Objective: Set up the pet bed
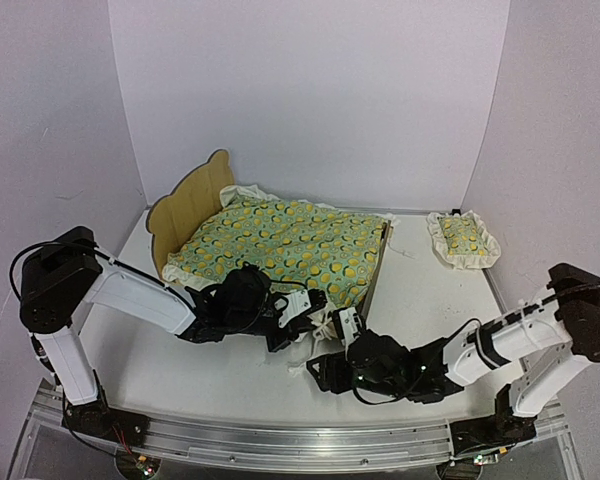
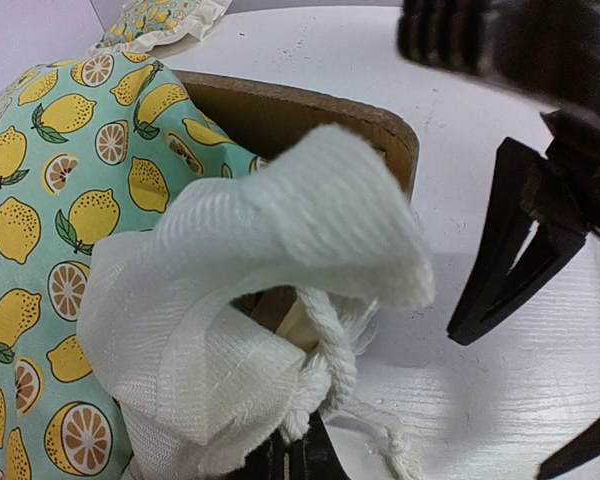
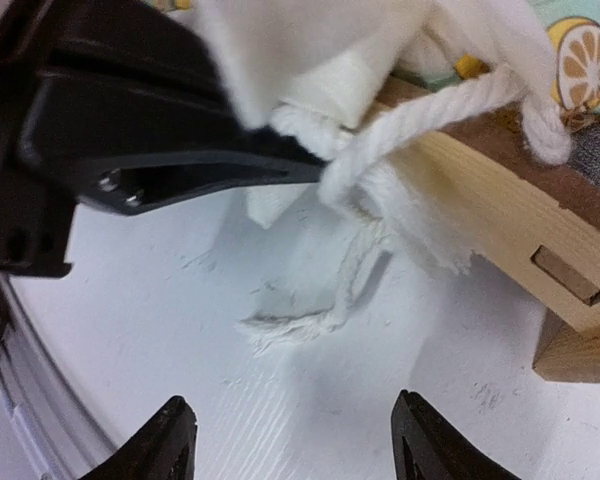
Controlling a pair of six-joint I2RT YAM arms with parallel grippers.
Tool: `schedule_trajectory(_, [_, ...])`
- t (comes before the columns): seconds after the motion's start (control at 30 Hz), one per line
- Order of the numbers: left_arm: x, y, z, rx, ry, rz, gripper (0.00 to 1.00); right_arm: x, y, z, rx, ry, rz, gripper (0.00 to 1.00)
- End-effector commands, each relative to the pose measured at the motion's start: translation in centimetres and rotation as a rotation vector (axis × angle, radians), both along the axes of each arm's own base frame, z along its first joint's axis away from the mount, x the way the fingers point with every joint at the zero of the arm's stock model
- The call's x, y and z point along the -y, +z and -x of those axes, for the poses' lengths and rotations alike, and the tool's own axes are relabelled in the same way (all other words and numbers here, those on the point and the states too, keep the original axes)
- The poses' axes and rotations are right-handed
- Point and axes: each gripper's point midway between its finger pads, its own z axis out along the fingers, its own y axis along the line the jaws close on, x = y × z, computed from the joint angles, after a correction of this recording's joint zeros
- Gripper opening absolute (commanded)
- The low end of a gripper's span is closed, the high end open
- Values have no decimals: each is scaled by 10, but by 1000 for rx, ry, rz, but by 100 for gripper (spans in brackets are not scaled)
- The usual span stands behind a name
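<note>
Pinches the blanket [image 1: 280,245] ruffle [image 2: 280,230] in the closed left gripper [image 2: 292,462] at the foot corner of the pet bed [image 3: 490,215], just ahead of the open, empty right gripper [image 3: 295,445], with the frame stretching away toward the headboard [image 1: 190,205].

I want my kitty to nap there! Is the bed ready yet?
Nearly. The lemon blanket already covers the pet bed. The left gripper pinches its white ruffled corner; the right gripper hangs open nearby. The matching pillow lies on the table, off the bed.
</note>
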Motion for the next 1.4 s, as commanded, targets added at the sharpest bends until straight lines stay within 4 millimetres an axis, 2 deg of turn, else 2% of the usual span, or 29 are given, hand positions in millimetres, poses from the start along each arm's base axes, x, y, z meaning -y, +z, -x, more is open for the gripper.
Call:
schedule_trajectory(0.0, [10, 25, -6, 20, 15, 74, 0, -12, 18, -35, 134, -165, -94, 66])
schedule_trajectory(0.17, [10, 21, -3, 1, 8, 73, 0, -30, 18, -49, 237, -194, -142, 55])
schedule_trajectory(0.3, [9, 21, -2, -15, 12, 77, 0, -39, 7, -53, 277, -223, -167, 40])
schedule_trajectory(0.4, [9, 26, -2, -23, 19, 90, 0, -32, -1, -53, 287, -251, -173, 24])
schedule_trajectory(0.43, [9, 27, -1, -28, 21, 94, 0, -25, -4, -51, 274, -255, -164, 17])
schedule_trajectory(0.47, [10, 31, -2, -33, 25, 104, 0, -18, -4, -48, 250, -251, -152, 4])
schedule_trajectory(0.5, [10, 34, -2, -47, 35, 114, 0, -4, -13, -43, 182, -273, -113, 0])
schedule_trajectory(0.57, [9, 43, -2, -95, 67, 144, 0, 31, -28, -29, 65, -312, -7, 0])
schedule_trajectory(0.6, [9, 47, 0, -135, 75, 164, 0, 40, -29, -22, 36, -280, 20, 0])
schedule_trajectory(0.77, [8, 56, 10, -365, 155, 244, 0, 65, -46, 0, -49, -115, 172, 0])
schedule_trajectory(0.83, [10, 60, 19, -416, 159, 260, 0, 73, -48, 0, -48, -102, 221, 0])
schedule_trajectory(1.07, [28, 76, 96, -358, 28, 256, 0, 83, -38, -11, -8, -70, 247, 0])
schedule_trajectory(1.13, [27, 75, 107, -326, 32, 250, 0, 84, -36, -14, 0, -67, 247, 0])
schedule_trajectory(1.2, [21, 70, 101, -319, 91, 248, 0, 86, -36, -15, 5, -56, 253, 0])
schedule_trajectory(1.27, [11, 69, 86, -300, 189, 260, 0, 87, -38, -17, 0, -45, 266, 0])
schedule_trajectory(1.37, [1, 88, 66, -252, 307, 318, 0, 99, -46, -20, -20, -60, 295, 0])
